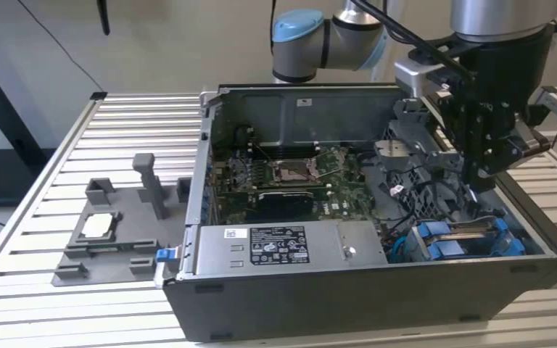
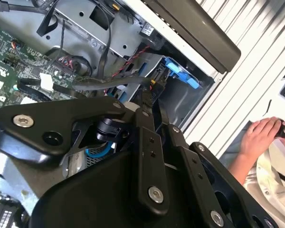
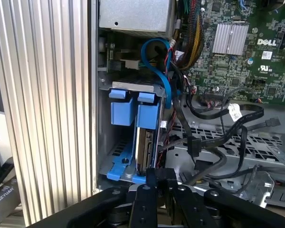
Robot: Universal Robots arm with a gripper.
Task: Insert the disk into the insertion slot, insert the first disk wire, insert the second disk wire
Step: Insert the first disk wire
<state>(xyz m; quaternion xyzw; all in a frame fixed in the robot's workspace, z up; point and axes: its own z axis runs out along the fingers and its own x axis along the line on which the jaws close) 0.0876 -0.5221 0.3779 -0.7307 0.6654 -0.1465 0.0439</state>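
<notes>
Black metal bars of the arm's gripper [image 2: 148, 105] cover much of both wrist views and hide most of its own tips. The fingers stand drawn nearly together and appear to pinch the plug end of a flat black wire [image 2: 109, 83], though the contact itself is hard to make out. In the exterior view the gripper reaches down into the open dark grey computer case [image 1: 356, 304] from the upper right of the frame. The flat silver disk [image 1: 467, 232] in its bright blue plastic carrier sits on edge inside the grey-black plastic insertion slot [image 3: 118, 151], at the lower right of the exterior view, with little more than its thin edge and blue tabs showing. A person's hand [image 2: 259, 137] lies beyond the case wall, the forearm passing behind the gripper's bars
</notes>
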